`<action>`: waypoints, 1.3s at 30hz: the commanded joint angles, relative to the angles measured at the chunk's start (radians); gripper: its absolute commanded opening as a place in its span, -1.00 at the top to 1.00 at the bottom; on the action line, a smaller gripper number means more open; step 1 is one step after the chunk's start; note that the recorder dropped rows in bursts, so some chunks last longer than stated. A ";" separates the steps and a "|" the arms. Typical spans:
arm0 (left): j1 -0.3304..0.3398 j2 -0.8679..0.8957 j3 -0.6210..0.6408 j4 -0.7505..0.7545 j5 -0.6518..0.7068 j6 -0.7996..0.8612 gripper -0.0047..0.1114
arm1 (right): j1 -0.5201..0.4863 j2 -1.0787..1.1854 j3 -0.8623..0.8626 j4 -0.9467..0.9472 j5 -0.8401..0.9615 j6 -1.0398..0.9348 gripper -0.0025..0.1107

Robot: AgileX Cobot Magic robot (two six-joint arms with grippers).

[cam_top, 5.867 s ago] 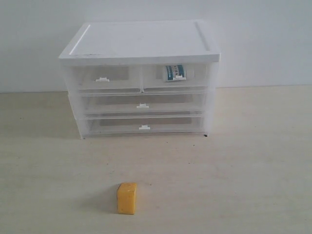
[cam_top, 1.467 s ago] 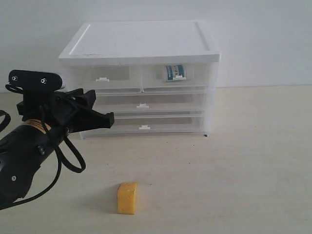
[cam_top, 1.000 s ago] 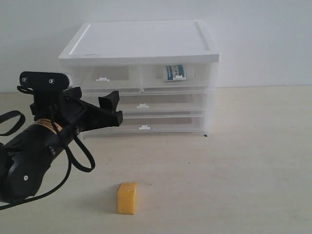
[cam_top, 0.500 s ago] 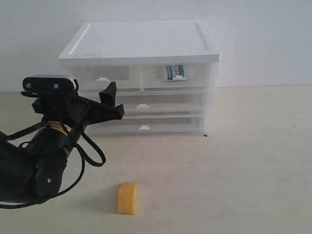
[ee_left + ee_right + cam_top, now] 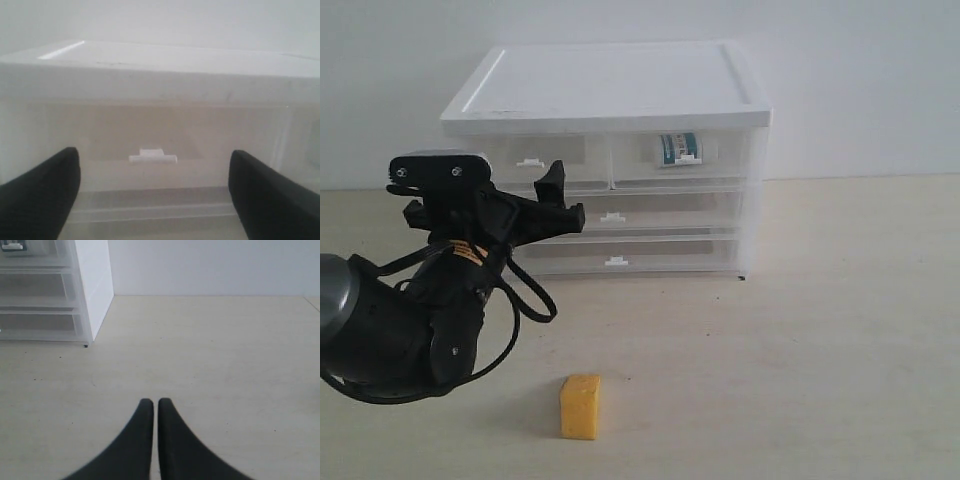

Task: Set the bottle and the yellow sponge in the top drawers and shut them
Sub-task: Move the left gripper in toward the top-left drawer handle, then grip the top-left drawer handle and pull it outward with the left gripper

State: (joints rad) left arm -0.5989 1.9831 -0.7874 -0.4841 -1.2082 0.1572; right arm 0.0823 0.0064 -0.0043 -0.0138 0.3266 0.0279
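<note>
The white-topped cabinet stands at the back of the table, and both top drawers look shut. The bottle, white with a teal label, lies inside the right top drawer behind its clear front. The yellow sponge rests on the table in front of the cabinet. My left gripper is open and empty, level with the left top drawer. In the left wrist view the drawer's white handle sits centred between the two black fingers, a little beyond them. My right gripper is shut on nothing, well above bare table.
Two full-width clear drawers sit below the top pair. A white wall stands behind the cabinet. The right wrist view shows the cabinet's side and open tabletop beside it.
My left arm has swung right and slightly up, bringing its open gripper closer to the left top drawer. Sponge, bottle and drawers have not moved.
</note>
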 commanded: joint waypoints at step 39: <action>0.000 0.082 -0.149 -0.085 -0.013 0.163 -0.37 | -0.005 -0.006 0.004 0.002 -0.005 -0.004 0.93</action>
State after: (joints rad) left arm -0.5989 2.0684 -0.9189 -0.5506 -1.2077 0.2889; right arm 0.0823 0.0064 -0.0043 -0.0138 0.3284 0.0279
